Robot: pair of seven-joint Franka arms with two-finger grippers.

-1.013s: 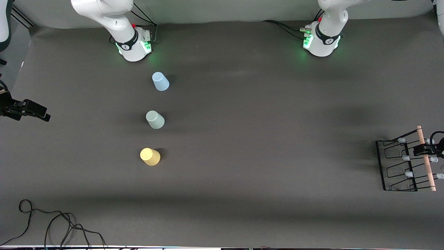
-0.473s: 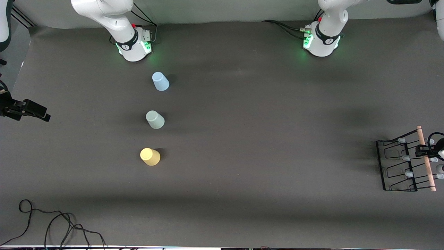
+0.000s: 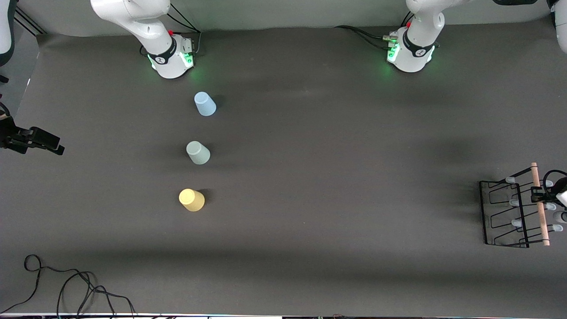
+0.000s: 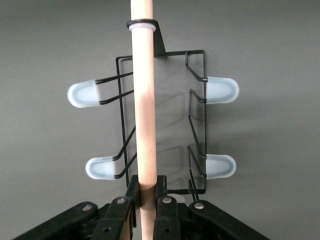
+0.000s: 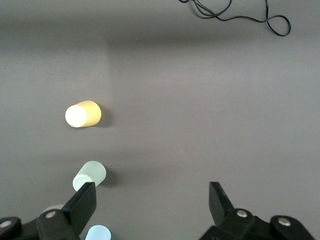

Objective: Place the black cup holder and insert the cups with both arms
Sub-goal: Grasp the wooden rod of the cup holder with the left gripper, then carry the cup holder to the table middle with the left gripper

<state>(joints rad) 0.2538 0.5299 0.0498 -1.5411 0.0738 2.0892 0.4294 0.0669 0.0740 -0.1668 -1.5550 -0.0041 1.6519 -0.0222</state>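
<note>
Left gripper [image 4: 147,192] clamping wooden rod [image 4: 144,107]

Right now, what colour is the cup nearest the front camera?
Yellow; the front view shows it best.

Three cups [image 3: 197,152] stand in line from 12 to 6 o'clock; bare table [image 3: 336,177] separates them from the black cup holder [image 3: 505,212].

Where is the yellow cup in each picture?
Front view: the yellow cup is the nearest to the camera in the row of three.
Left wrist view: not in it.
Right wrist view: it stands on the mat, apart from the open right pincer.
Shared landmark: the grey-green cup beside it.
</note>
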